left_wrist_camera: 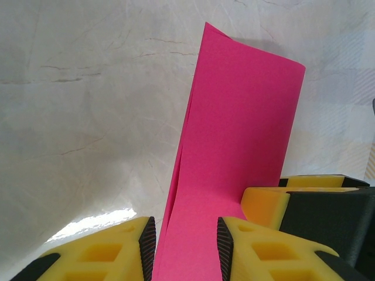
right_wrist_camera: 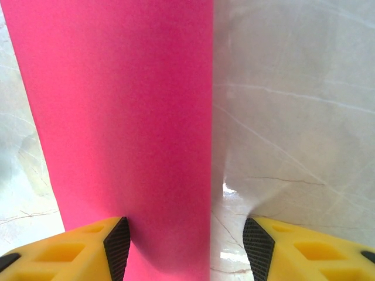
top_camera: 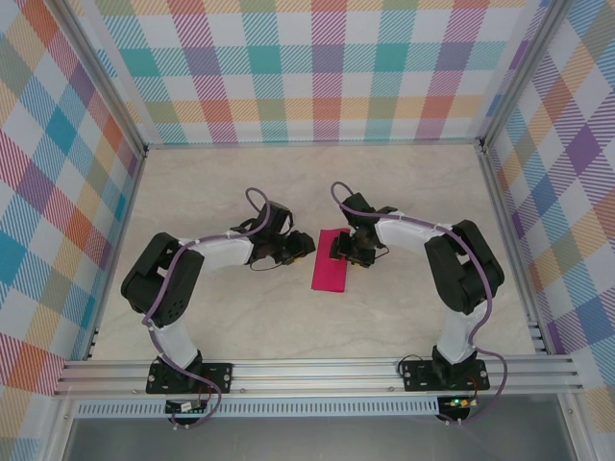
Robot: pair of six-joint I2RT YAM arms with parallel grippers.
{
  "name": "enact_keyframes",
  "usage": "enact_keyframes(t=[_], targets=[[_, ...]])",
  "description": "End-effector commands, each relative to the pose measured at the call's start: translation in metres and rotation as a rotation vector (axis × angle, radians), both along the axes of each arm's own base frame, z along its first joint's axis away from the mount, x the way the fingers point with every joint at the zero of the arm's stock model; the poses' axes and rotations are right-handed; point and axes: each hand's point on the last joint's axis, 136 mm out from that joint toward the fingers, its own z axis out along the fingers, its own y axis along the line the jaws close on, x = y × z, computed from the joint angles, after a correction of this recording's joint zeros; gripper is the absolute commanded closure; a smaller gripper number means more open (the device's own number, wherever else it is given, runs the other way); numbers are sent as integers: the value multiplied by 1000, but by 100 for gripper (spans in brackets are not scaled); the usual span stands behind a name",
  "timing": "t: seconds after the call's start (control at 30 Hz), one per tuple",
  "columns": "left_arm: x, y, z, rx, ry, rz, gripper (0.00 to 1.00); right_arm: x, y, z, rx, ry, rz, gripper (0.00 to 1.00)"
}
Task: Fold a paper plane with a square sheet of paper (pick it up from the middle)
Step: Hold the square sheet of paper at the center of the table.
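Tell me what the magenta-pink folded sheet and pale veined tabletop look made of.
Magenta-pink folded sheet: thin matte paper, judging by its sharp crease and layered edges. Pale veined tabletop: probably marble-look laminate or stone, smooth and slightly glossy, given its glare.

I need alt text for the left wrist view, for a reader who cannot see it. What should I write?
A folded magenta-pink sheet of paper lies on a pale marbled table, running up from between the open yellow fingers of the left gripper. The right gripper sits at the paper's right edge.
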Motion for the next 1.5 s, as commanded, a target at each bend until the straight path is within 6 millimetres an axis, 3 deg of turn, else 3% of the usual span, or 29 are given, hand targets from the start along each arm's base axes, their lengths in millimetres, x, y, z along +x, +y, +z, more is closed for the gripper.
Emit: enact_keyframes(t=[0.0,0.43,0.87,1.47], targets=[[-1,-16,4,-27,-2,-30,65,-26,-18,-34,-86,141,-27,42],[-1,-21,-2,-28,17,-43,67,-30,-22,-45,-121,188,-25,41],[-1,-4,-12,57,15,11,68,-31,-20,-58,-136,219,17,41],[-1,-13,-10,13,25,-16,69,-33,-22,-68,-160,243,35,39]])
